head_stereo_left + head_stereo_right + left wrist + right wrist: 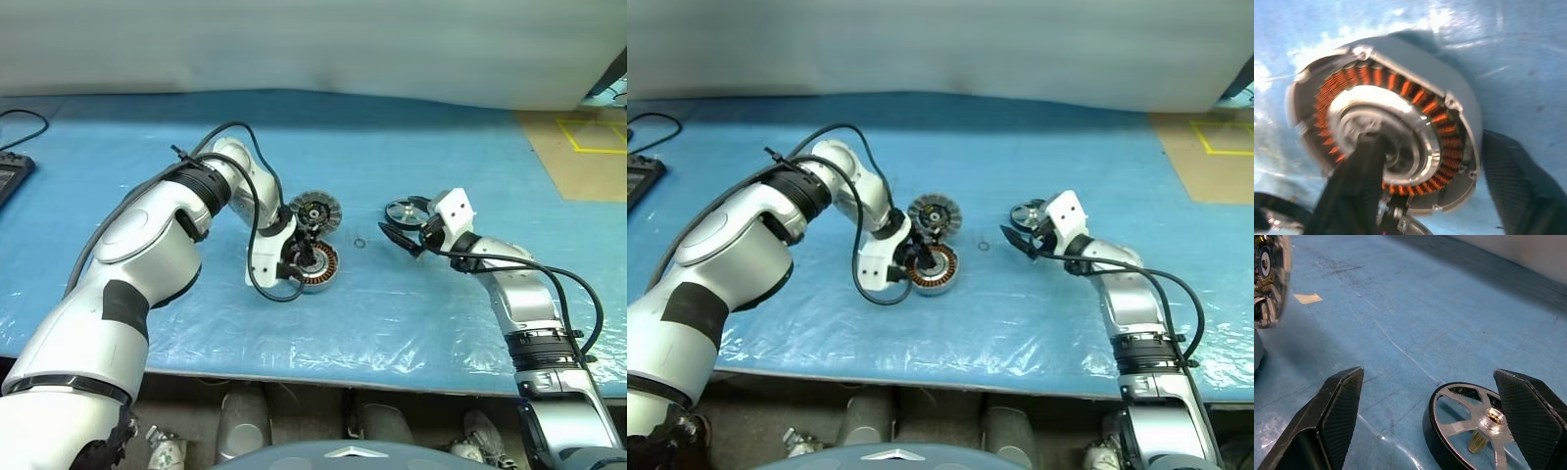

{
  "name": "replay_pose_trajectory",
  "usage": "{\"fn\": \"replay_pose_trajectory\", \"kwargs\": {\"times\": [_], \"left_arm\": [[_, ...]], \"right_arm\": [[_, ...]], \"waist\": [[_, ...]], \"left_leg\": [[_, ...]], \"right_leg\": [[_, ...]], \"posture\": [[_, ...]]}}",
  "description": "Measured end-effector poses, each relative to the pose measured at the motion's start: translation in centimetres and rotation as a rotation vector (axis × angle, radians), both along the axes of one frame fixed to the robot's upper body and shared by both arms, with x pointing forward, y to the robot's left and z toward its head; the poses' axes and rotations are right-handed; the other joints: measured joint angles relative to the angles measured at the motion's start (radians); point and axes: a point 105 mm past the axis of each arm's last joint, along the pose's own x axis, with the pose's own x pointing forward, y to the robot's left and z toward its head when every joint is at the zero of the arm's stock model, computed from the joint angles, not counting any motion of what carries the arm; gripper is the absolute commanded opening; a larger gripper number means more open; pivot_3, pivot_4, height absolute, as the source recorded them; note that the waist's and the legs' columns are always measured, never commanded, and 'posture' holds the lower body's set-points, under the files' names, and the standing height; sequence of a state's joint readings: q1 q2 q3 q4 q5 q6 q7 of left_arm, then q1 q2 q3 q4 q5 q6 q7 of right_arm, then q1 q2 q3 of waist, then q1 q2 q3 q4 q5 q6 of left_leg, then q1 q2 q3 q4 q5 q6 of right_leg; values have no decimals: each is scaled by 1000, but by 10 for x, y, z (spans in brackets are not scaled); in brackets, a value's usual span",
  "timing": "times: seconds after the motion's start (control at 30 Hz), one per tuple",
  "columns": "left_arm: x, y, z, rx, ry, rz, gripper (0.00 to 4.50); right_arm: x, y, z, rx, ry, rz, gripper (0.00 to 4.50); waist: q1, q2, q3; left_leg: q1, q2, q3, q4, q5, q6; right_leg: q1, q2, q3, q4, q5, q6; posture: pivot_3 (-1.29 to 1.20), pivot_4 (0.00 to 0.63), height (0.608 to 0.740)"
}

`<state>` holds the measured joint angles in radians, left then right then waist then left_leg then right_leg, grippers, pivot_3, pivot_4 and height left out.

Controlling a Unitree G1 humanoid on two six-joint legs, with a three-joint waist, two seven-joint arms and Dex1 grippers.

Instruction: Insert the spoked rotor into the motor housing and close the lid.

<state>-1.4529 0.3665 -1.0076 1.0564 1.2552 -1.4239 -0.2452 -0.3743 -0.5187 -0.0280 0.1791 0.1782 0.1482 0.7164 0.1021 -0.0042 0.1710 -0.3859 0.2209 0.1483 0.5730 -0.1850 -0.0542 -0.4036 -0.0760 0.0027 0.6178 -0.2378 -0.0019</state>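
Note:
The motor housing (321,264) lies open on the blue table, its copper windings (1400,88) facing up. Its lid (313,210) stands tilted up at the far edge, ribs and dark hub showing. My left gripper (297,262) points down onto the housing and is open: one finger (1359,186) is over the silver centre, the other (1520,181) is outside the rim. The spoked rotor (406,211) lies flat on the table to the right. My right gripper (1427,377) is open and level, with the rotor (1474,431) between its fingers, close to one of them.
A small dark ring (360,243) lies on the table (411,313) between housing and rotor. A black device (10,176) with a cable sits at the far left edge. A tan patch of the table top with yellow tape (588,147) is at the far right. The table's front edge runs near me.

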Motion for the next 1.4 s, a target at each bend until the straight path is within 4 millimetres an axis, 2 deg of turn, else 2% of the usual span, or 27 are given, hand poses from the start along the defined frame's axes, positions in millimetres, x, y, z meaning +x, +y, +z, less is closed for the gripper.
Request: {"fn": "replay_pose_trajectory", "kwargs": {"times": [0.07, 0.17, 0.3, 0.4, 0.5, 0.57, 0.6, 0.63, 0.67, 0.73, 0.8, 0.9, 0.97, 1.07, 1.17, 1.3, 1.4], "left_arm": [[-1, 0, 2, -10, 9, 2, 4453], [-5, 1, 4, -39, 58, 18, 4453], [-18, 13, 9, -54, 162, 13, 4453], [-21, 31, 14, -61, 192, 42, 4453], [-25, 61, 20, -47, 235, 109, 4453], [-27, 78, 27, -89, 234, 255, 4453], [-28, 85, 29, -138, 309, 449, 4453], [-33, 90, 27, -133, 393, 542, 4453], [-45, 97, 22, -108, 547, 657, 4453], [-58, 95, 12, -113, 812, 809, 4453], [-57, 87, 12, -203, 984, 899, 4453], [-50, 90, 15, -334, 1055, 978, 4453], [-50, 93, 10, -394, 1108, 1037, 4453], [-59, 87, 4, -428, 1197, 1068, 4453], [-62, 85, 6, -482, 1242, 1078, 4453], [-50, 77, 15, -676, 1266, 1077, 4453], [-46, 71, 6, -784, 1276, 1097, 4453]], "right_arm": [[0, 0, 0, 1, 0, 1, 4500], [0, 1, 0, 2, 0, 2, 4500], [0, 2, 0, 3, 0, 7, 4500], [-1, 5, -1, 7, 6, 28, 4500], [-4, 9, -3, 25, 26, 61, 4500], [-9, 16, -3, 34, 29, 94, 4500], [-12, 19, -5, 36, 35, 103, 4500], [-13, 19, -8, 36, 46, 104, 4500], [-15, 21, -12, 34, 64, 111, 4500], [-18, 27, -17, 28, 82, 129, 4500], [-21, 32, -19, 24, 91, 147, 4500], [-22, 34, -22, 19, 99, 152, 4500], [-22, 32, -26, 6, 108, 147, 4500], [-23, 33, -30, -15, 119, 151, 4500], [-24, 35, -31, -22, 122, 168, 4500], [-26, 43, -33, -30, 130, 201, 4500], [-28, 53, -36, -38, 133, 234, 4500]], "waist": [[0, 0, 0], [1, 0, 0], [-1, 0, 0], [-3, 0, 0], [-2, 0, 0], [-1, 2, 1], [2, 2, 2], [4, 2, 3], [6, 2, 3], [12, 2, 3], [13, 1, 3], [0, 1, 4], [-10, 1, 4], [-14, 1, 4], [-13, 1, 4], [-11, 1, 3], [-12, 0, 3]], "left_leg": [[0, 0, 0, 0, 0, 0], [0, 0, 0, 0, 0, 0], [0, 0, 0, 0, 0, 0], [0, 1, 0, 0, 0, -1], [0, 1, 0, -1, -1, -3], [2, 1, 4, -3, -3, -6], [4, 1, 10, -7, -3, -6], [4, 0, 13, -9, -3, -6], [2, 1, 17, -9, -3, -6], [0, 1, 20, -9, -3, -6], [0, 1, 20, -7, -3, -6], [1, 2, 19, -6, -3, -6], [2, 2, 19, -6, -3, -6], [3, 2, 19, -6, -3, -6], [3, 2, 19, -6, -3, -6], [3, 2, 19, -4, -3, -6], [3, 2, 19, -2, -3, -5]], "right_leg": [[0, 0, 0, 0, 0, 0], [0, 0, 0, 0, 0, 0], [-1, 0, 1, 0, 0, 0], [-2, 0, 1, 1, 0, 0], [-4, 1, 2, 1, 0, 0], [-6, 1, 3, 1, -1, 0], [-10, 1, 7, 2, -2, 0], [-14, 1, 11, 3, -2, 0], [-18, 2, 15, 4, -2, 0], [-20, 4, 15, 6, -3, 0], [-20, 4, 15, 6, -2, 0], [-19, 2, 17, 6, -2, 0], [-18, 2, 20, 6, -2, 0], [-18, 3, 21, 7, -2, 0], [-18, 3, 21, 7, -2, 0], [-17, 2, 21, 8, -2, 0], [-16, 2, 21, 9, -2, 0]], "posture": [[0, 150, 740], [0, 150, 740], [0, 150, 740], [0, 150, 740], [0, 150, 740], [0, 150, 740], [0, 150, 740], [0, 150, 740], [0, 150, 740], [0, 150, 740], [0, 150, 740], [0, 150, 740], [0, 150, 740], [0, 150, 740], [0, 150, 740], [0, 150, 740], [0, 150, 740]]}}
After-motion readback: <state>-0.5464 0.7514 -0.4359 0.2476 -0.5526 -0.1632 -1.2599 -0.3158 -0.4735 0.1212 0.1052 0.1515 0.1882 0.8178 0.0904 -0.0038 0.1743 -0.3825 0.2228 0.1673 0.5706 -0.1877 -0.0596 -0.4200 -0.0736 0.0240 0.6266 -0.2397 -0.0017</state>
